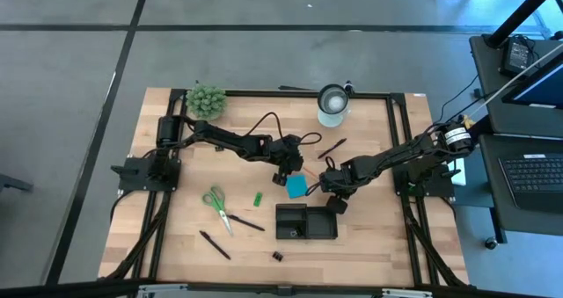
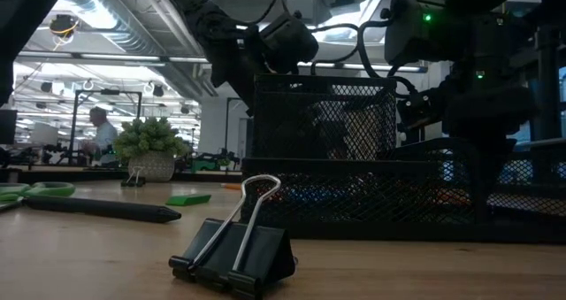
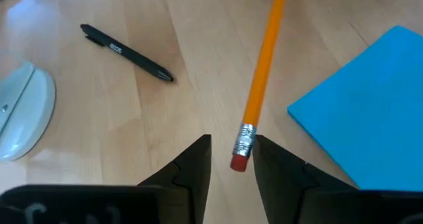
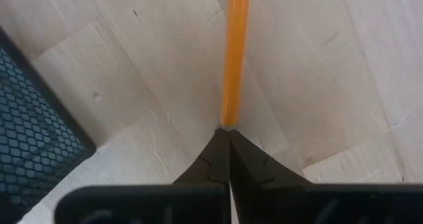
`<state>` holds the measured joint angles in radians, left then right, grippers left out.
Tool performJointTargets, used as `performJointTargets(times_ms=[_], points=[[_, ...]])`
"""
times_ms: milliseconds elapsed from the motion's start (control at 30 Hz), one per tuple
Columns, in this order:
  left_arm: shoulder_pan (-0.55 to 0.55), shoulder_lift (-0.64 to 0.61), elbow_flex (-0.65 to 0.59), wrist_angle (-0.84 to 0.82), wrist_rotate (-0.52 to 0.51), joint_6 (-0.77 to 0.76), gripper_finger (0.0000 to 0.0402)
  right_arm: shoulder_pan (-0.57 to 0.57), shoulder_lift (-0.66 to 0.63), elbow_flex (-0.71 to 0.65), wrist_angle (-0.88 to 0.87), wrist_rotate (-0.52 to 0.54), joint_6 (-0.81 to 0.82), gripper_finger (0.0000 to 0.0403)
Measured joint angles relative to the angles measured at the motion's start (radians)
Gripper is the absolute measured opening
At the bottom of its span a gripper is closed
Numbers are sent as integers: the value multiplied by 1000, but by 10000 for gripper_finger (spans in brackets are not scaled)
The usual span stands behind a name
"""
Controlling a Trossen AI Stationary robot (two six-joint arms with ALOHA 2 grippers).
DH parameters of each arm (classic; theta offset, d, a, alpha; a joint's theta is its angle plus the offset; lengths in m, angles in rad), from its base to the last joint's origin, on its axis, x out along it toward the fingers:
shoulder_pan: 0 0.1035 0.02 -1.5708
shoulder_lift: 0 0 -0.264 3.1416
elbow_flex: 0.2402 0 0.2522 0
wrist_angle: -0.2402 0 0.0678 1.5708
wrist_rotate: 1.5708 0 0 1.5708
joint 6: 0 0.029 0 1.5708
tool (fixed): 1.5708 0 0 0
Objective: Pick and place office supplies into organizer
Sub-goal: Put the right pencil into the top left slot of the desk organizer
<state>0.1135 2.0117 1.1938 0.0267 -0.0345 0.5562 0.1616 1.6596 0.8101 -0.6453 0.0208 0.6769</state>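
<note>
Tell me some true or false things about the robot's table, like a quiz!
1. The left gripper has a pencil's eraser end between its fingers. True.
2. The green scissors are inside the organizer. False: they lie on the table, left of it.
3. The right gripper is wide open. False: it is shut on a pencil.
4. The blue note pad lies above the organizer in the high view. True.
5. The binder clip sits inside the white cup. False: it rests on the table.
</note>
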Motion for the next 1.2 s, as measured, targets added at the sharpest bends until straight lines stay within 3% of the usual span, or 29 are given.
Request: performJointTargets(times_ms=[600,867,1033,1200], points=[[-2,0,0,-2,35,0,31,0,0,0,1,1,3,2],[-2,0,0,-6,37,1,23,0,0,0,3,3,-2,6],[-2,0,0,-5,37,0,22,5,0,0,6,9,-1,29],[-2,0,0,-1,36,-1,21,5,0,3,11,23,4,79]])
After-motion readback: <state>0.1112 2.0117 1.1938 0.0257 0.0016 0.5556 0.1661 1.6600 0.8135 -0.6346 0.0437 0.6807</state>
